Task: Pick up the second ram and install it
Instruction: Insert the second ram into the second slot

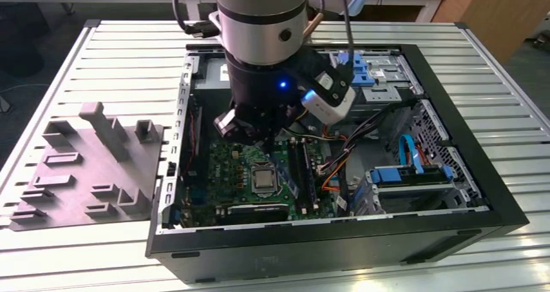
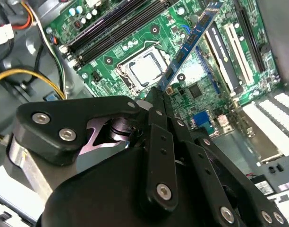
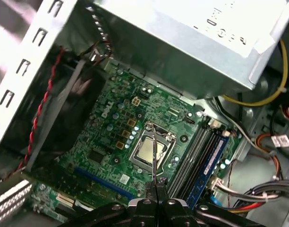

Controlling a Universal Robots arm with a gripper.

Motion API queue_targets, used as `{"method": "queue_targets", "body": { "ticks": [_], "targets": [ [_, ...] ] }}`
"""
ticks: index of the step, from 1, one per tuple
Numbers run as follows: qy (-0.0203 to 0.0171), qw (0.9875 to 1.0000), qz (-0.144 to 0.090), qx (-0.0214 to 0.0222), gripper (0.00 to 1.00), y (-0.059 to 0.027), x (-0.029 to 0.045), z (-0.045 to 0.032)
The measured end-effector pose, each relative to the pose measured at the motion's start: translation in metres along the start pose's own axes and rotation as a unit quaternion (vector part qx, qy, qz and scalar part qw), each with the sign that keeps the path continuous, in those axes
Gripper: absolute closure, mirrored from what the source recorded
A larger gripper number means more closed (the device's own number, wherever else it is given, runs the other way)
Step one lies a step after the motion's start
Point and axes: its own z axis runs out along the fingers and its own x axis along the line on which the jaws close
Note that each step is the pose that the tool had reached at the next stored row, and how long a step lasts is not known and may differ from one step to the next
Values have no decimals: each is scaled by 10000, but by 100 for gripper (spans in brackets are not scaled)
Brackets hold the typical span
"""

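The gripper is clenching the second ram, holding it out beyond its fingertips over the motherboard: picked up, not yet slotted in.

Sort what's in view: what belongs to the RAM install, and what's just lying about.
Job in hand:
second ram, held in the gripper
memory slots

Lying about:
grey parts tray
processor socket
blue drive caddy
yellow cable
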Motion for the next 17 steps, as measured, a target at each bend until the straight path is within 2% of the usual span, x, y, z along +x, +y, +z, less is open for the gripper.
{"method": "queue_targets", "body": {
  "ticks": [3, 10, 17],
  "targets": [
    [2, 9997, 234, 10, 88, 1, 0, 7],
    [2, 9996, 268, 12, 88, 2, -1, 7],
    [4, 9983, 587, 26, 88, 2, -12, 18]
  ]
}}
